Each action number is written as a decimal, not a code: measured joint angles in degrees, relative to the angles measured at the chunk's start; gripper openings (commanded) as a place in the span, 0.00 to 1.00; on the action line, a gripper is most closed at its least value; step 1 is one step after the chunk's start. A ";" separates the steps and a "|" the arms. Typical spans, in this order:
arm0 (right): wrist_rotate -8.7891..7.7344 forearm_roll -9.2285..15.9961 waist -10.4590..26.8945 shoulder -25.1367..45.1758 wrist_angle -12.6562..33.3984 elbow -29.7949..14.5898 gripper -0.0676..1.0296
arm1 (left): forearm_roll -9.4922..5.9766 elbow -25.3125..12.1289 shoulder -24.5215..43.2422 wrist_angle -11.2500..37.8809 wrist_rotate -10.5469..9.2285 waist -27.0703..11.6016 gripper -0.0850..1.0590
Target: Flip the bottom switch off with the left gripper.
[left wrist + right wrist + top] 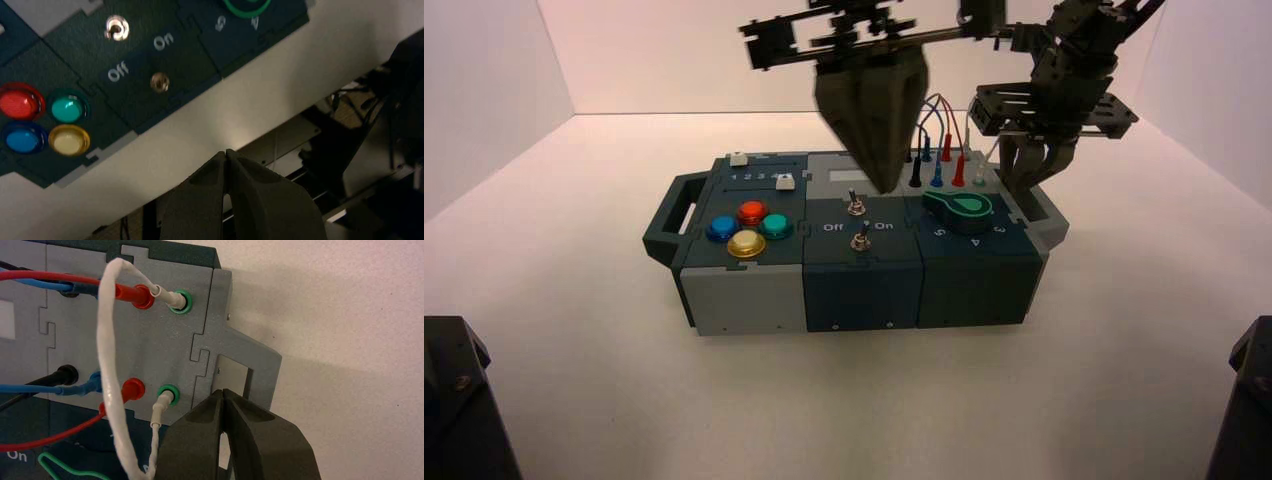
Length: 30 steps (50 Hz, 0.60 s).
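Your left claw (883,185) hangs over the box's (754,300) middle, its long tapered matte fingers pinched together at the tips, holding nothing, clear of the panel. Two small silver metal toggles sit below it; the bottom switch (159,82) stands between the white "Off" and "On" lettering. Four glossy domed buttons sit left. Your right claw (223,392) hovers by the box's grey handle, tips closed, empty.

The whole box (854,250) is seen from above and in front, while each wrist view is held close over one part — the "On" lettering (163,41) is shared.
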 measured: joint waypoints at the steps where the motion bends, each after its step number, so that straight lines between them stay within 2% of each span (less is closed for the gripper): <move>1: 0.00 0.00 0.00 0.00 0.09 -0.09 0.04 | 0.00 -0.35 0.26 0.00 -0.18 0.00 0.05; 18: 0.00 -0.09 -0.09 0.26 0.26 -0.18 0.04 | -0.09 -1.58 3.16 0.00 -2.46 -0.09 0.05; 30: 0.00 -0.09 0.00 0.26 0.26 -0.26 0.04 | -0.09 -1.58 5.71 0.09 -2.99 -0.09 0.05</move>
